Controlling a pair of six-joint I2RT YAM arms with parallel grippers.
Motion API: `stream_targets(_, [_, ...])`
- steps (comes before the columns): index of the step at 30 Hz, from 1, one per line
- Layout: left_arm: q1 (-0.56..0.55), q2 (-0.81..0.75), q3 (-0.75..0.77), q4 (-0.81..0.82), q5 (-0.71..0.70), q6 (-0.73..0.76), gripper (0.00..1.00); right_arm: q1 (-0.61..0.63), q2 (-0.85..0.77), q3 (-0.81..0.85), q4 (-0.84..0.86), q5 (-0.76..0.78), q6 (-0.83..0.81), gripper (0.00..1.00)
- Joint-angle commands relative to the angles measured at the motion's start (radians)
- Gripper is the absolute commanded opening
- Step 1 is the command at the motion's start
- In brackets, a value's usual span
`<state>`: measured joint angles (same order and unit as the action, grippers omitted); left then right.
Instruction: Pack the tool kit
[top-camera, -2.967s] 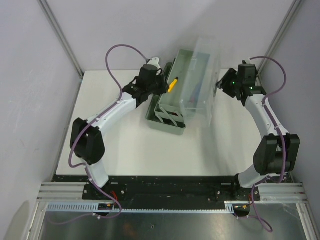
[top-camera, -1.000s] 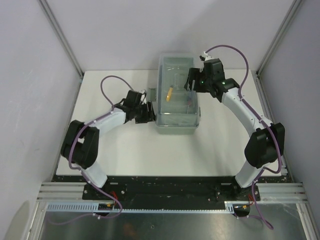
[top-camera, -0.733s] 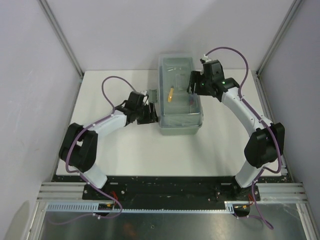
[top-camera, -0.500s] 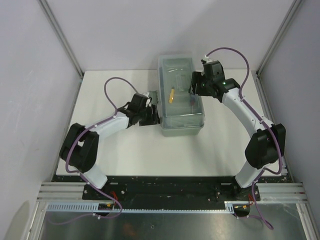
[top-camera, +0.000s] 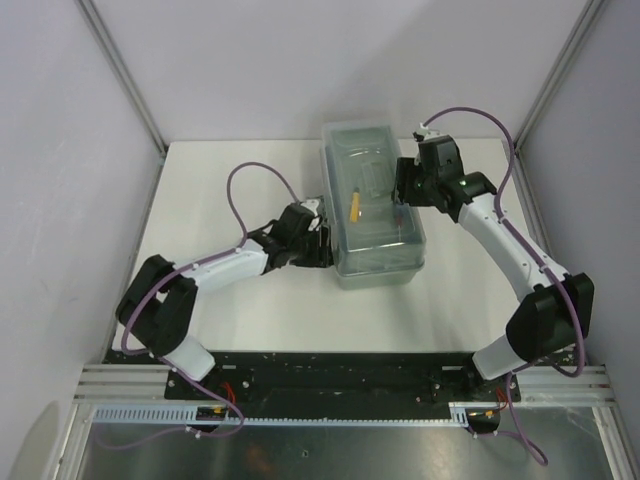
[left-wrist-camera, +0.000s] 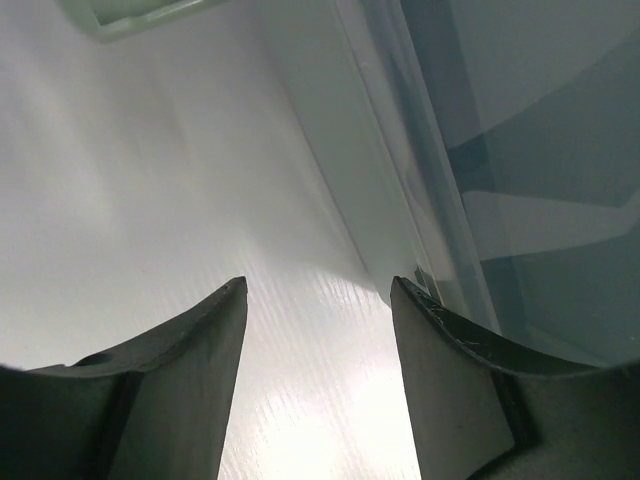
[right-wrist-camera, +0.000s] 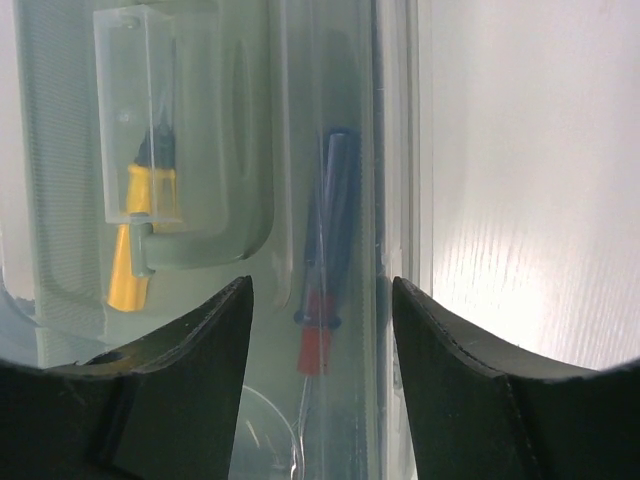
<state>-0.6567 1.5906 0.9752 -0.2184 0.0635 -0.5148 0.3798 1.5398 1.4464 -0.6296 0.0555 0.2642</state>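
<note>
- Toolbox sits back-centre on the tabletop, with its translucent lid down over a yellow-handled tool and a blue-and-red screwdriver.
- Your left hand is spread and empty, just beside the box's left wall.
- Your right hand is spread and empty over the lid's right edge.
- A purple cable arcs above the tabletop to the left of the box.

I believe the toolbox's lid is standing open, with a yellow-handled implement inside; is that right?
Not quite: the lid is shut over the toolbox, as the top external view shows; the yellow-handled implement is inside.
</note>
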Motion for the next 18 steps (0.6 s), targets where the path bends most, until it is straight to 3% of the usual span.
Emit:
stream_targets(1, [-0.045,-0.099,-0.011,0.176,0.002,-0.024,0.65,0.022,-0.033,-0.069,-0.294,-0.088,-0.011,0.6])
stream_targets(9, [0.038,-0.236,-0.066,0.153,-0.114,-0.086,0.69,-0.015,-0.061,0.074,-0.077,-0.043,0.009,0.64])
stream_targets(11, [0.086,-0.248,-0.07,0.142,-0.138,-0.088,0.73,-0.021,-0.126,0.033,0.023,-0.024,0.009,0.66])
stream_targets(14, [0.175,-0.236,-0.061,0.136,-0.149,-0.087,0.94,-0.031,-0.186,-0.027,0.135,-0.008,0.018,0.67])
stream_targets(18, [0.32,-0.149,-0.005,0.129,-0.024,-0.097,0.99,-0.033,-0.185,-0.039,0.165,0.03,0.035,0.67])
